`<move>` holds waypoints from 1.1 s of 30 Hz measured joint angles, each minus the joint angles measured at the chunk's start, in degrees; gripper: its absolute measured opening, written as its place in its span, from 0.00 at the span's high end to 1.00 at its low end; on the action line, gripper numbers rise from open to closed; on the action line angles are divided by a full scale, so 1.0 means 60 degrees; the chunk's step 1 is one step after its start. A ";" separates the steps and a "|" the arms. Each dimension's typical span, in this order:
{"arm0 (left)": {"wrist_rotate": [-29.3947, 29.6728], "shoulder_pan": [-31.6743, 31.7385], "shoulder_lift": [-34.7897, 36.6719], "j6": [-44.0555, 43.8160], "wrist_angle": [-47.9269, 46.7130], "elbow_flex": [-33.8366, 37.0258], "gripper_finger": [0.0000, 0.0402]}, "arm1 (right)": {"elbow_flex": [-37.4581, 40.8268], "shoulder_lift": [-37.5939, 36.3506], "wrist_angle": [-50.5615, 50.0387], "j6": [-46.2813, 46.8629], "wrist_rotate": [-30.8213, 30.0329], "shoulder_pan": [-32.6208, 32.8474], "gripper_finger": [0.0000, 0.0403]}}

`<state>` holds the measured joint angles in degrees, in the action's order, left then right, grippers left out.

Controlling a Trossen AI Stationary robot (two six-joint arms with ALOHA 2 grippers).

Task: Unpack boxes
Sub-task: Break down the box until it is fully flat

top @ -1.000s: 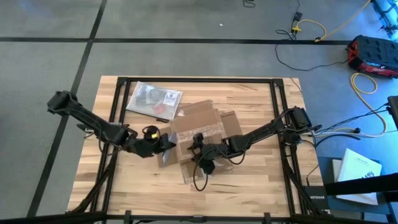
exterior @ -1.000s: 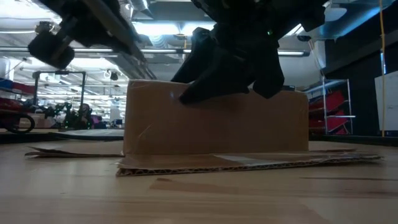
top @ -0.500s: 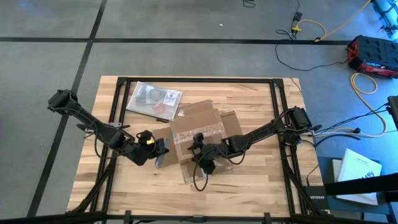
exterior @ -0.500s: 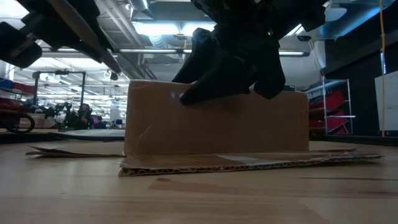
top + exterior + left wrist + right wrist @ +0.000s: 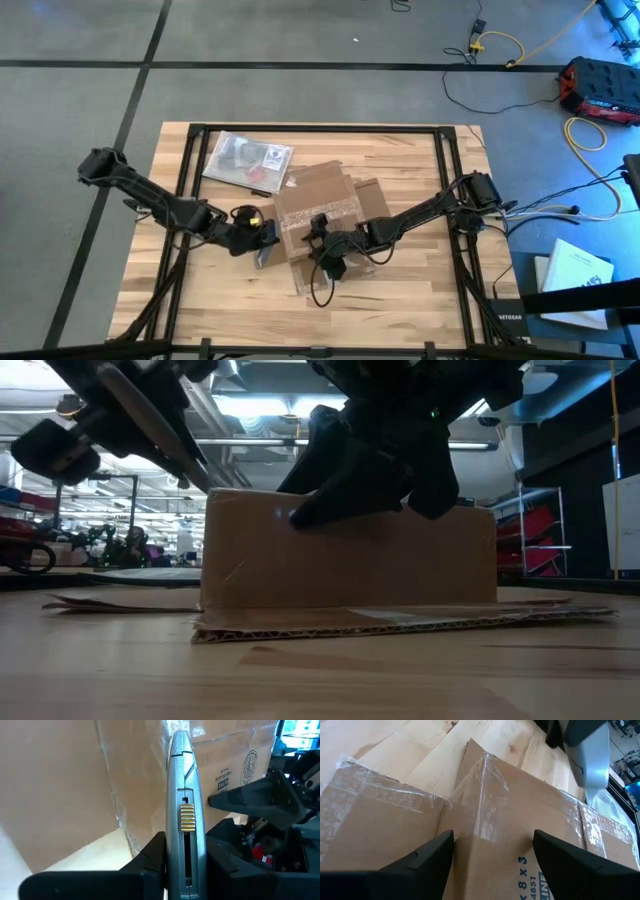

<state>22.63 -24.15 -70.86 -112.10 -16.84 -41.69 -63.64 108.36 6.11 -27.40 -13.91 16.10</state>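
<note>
A silver box cutter (image 5: 183,815) is clamped in the left hand (image 5: 262,233) at the 9 o'clock edge of the cardboard box (image 5: 325,215) mid-tabletop. The right hand (image 5: 328,258) – spread wide, empty – rests on top. If the blade is pushed, the box may slide or the contents be cut.

Surface (image 5: 400,290): light wooden planks, pale grain, bordered by a dark metal frame whose rails run along its edges and across it near both sides.

Lying on it:
- Cardboard box (image 5: 325,215), brown, shallow, near the middle; flaps splayed flat on the wood, shiny clear tape strips across the top. In the low view one side wall stands upright above a flap that lies flat on the planks.
- Clear plastic bag (image 5: 247,160), silvery, flat, toward the far left part of the surface, just beside the box's far-left corner. Dark contents and a white label show through it.
</note>
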 joint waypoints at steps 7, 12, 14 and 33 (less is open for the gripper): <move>-0.0198 0.0145 -0.0027 0.0171 -0.0064 0.0000 0.85 | 0.0004 -0.0004 -0.0033 0.0004 -0.0011 0.0000 0.36; 0.0102 -0.0120 -0.0015 -0.0018 0.0062 0.0000 0.85 | 0.0004 -0.0007 -0.0033 0.0004 -0.0011 0.0000 0.36; 0.0134 -0.0265 -0.0012 -0.0214 0.0046 0.0000 0.85 | 0.0004 -0.0007 -0.0033 0.0004 -0.0011 0.0000 0.36; 0.0779 -0.0388 -0.0005 -0.0746 -0.0334 0.0004 0.85 | 0.0007 -0.0007 -0.0033 0.0004 -0.0011 0.0000 0.36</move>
<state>27.31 -26.48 -70.89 -116.58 -18.85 -41.67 -63.59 108.31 5.91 -27.38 -13.98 16.10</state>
